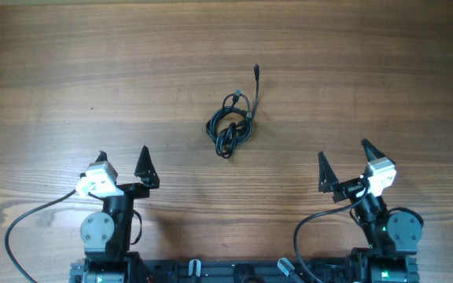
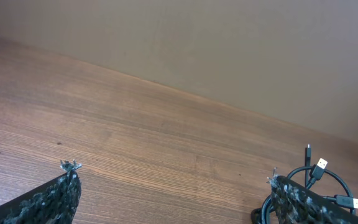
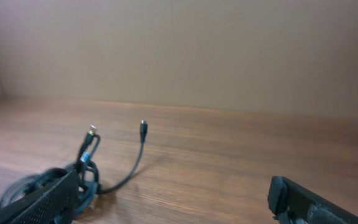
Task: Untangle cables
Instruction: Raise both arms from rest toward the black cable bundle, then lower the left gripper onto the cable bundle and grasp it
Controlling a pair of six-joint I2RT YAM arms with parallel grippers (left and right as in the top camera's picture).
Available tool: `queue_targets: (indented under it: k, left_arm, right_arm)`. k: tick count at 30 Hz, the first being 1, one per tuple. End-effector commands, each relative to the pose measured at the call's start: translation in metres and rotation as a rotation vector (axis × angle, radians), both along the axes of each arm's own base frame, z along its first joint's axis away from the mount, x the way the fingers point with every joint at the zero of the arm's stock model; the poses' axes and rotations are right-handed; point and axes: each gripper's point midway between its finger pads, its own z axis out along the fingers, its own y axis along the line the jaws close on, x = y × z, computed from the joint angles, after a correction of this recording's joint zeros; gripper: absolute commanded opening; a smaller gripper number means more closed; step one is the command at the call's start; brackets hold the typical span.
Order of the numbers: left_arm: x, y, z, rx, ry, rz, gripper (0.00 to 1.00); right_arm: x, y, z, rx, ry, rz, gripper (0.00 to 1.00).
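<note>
Cables: one small black knotted bundle, mid-tabletop, with one plug end trailing toward the far edge. Risk, as we judge it: a pinch across several strands, or a tug on the loose end alone, would tighten the knot or drag the whole bundle. Left gripper, right gripper: both jaws wide, empty, touching nothing, by the tabletop's near edge, well apart from the bundle.

1 knotted bundle of black cables on 1 wooden table; number of separate cords in it can't be told. Plugs showing: 2 silver USB plugs, 1 small dark plug. 2 grippers: left gripper, right gripper.
</note>
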Motion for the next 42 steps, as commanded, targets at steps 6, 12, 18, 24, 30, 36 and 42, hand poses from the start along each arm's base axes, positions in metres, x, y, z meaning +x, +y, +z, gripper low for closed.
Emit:
queue_targets:
  k: [6, 12, 18, 24, 30, 36, 42]
  left_arm:
    - [0.000, -0.002, 0.000, 0.013, -0.006, -0.007, 1.00]
    - [-0.001, -0.021, 0.001, 0.004, -0.008, -0.121, 1.00]
    - [-0.005, -0.035, 0.018, -0.086, -0.030, -0.199, 1.00]
    - [-0.006, -0.058, 0.052, -0.101, 0.042, -0.332, 1.00]
    - [0.007, -0.065, 0.085, -0.097, 0.198, -0.373, 1.00]
    - [0.034, -0.082, 0.109, -0.153, 0.472, -0.467, 1.00]
    - [0.056, -0.083, 0.092, -0.216, 0.739, -0.448, 1.00]
  right_arm:
    - [-0.004, 0.012, 0.003, 0.121, 0.028, 0.072, 1.00]
    - [-0.016, 0.035, 0.005, 0.115, 0.033, 0.219, 1.00]
    - [-0.029, 0.051, 0.024, 0.148, 0.054, 0.336, 1.00]
    - [-0.029, 0.063, 0.068, 0.156, 0.112, 0.423, 1.00]
    - [-0.012, 0.065, 0.102, 0.188, 0.241, 0.438, 1.00]
    - [0.008, 0.068, 0.131, 0.163, 0.408, 0.466, 1.00]
    - [0.019, 0.064, 0.150, 0.134, 0.531, 0.464, 1.00]
